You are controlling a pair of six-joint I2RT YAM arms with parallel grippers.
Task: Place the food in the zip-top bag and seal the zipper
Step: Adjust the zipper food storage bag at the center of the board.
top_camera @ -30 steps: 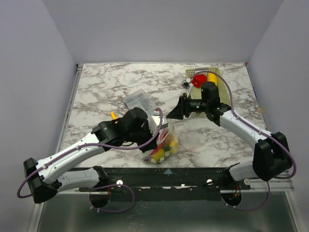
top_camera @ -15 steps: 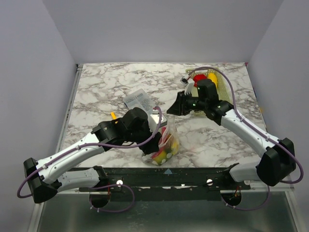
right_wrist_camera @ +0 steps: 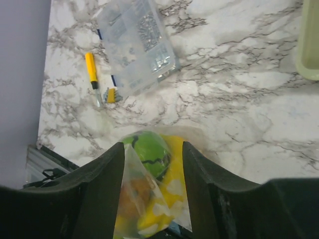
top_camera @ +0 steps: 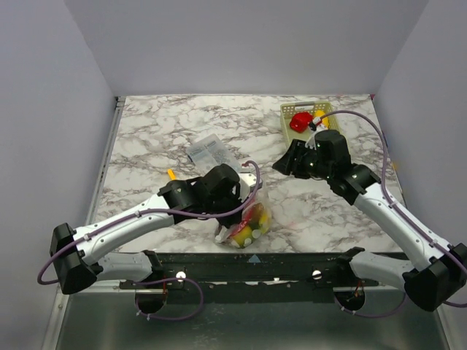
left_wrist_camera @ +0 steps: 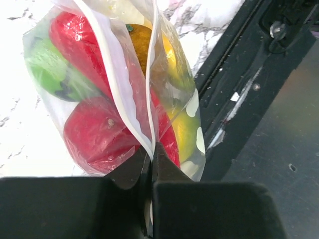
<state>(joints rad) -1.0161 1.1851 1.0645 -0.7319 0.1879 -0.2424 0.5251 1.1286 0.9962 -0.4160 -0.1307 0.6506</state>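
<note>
Packed inside the clear bag (top_camera: pixel 248 219): food (left_wrist_camera: pixel 94 134) in red, green, yellow and orange, pressing against the crinkled plastic. Runs along the bag's mouth as a white zipper (left_wrist_camera: pixel 122 84), its two strips spreading apart above and meeting only down at the left gripper (left_wrist_camera: pixel 149 159). Clamps the bag's mouth edge there, jaws shut tight on the plastic. Hovers beyond the bag, off to its far right: the right gripper (right_wrist_camera: pixel 153 149), jaws apart and holding nothing, looking down on a green piece (right_wrist_camera: pixel 147 152) at the bag's top. Farther behind the bag on that same side, a pale basket (top_camera: pixel 287 115) holding a red piece (top_camera: pixel 300 121) and a yellow piece (top_camera: pixel 321 115). Behind the bag and a little to its left, a clear plastic case of small metal parts. Farther to the bag's left, just beside that case, a yellow-handled screwdriver. Just in front of the bag, a black rail (left_wrist_camera: pixel 239 99).
</note>
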